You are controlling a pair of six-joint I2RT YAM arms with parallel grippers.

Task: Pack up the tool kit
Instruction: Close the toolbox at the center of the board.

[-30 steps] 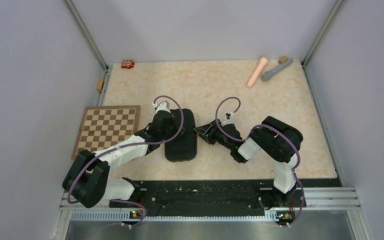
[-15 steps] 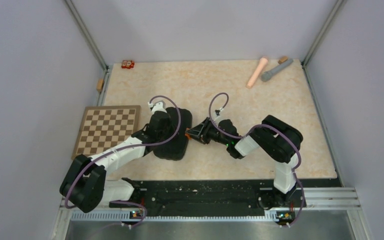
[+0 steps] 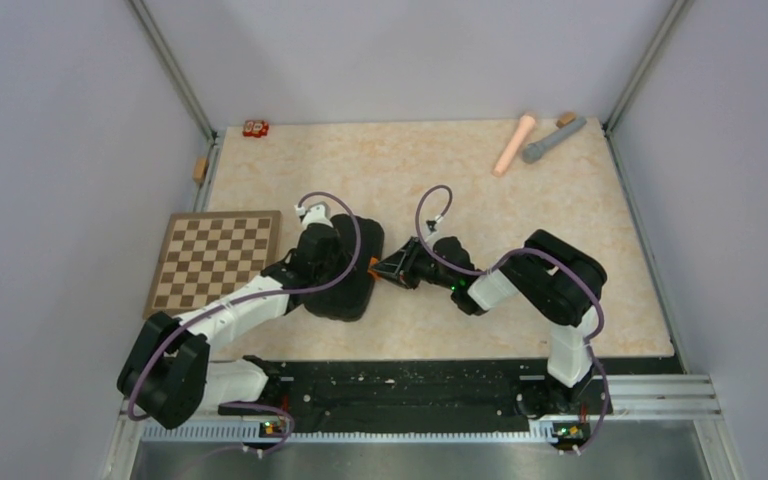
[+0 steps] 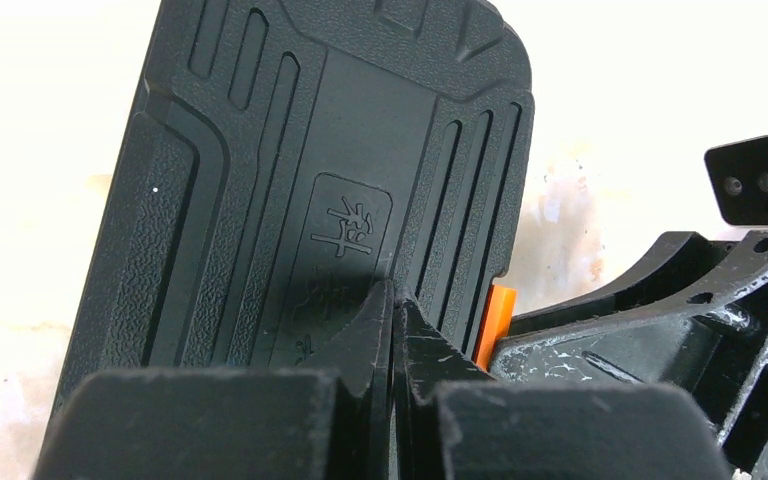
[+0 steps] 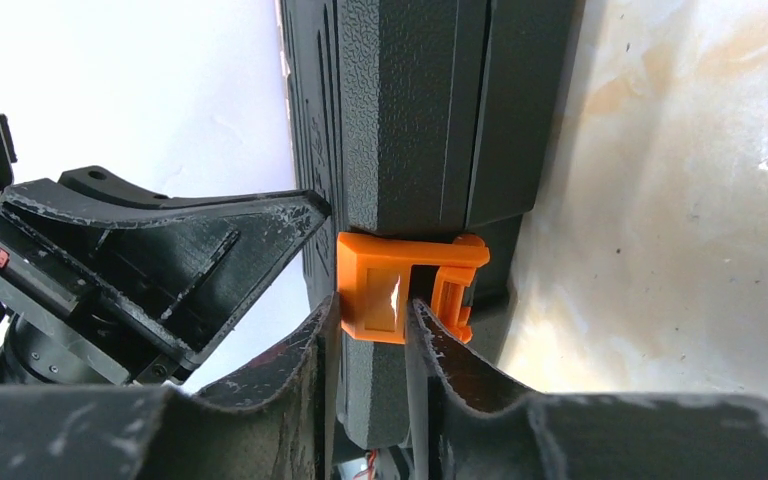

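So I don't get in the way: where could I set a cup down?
Bare: the far middle, between small red item and pink cylinder; also right of the right arm. Crowded: centre, left gripper on the black case, right gripper on its orange latch.

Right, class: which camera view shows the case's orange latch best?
The right wrist view: the orange latch sits large at centre, on the black case's edge, between the right gripper's fingers. The left wrist view shows only an orange sliver beside the lid; the top view, a tiny orange speck.

Lab robot cell: grey enclosure walls, aluminium rail, marble-look tabletop.
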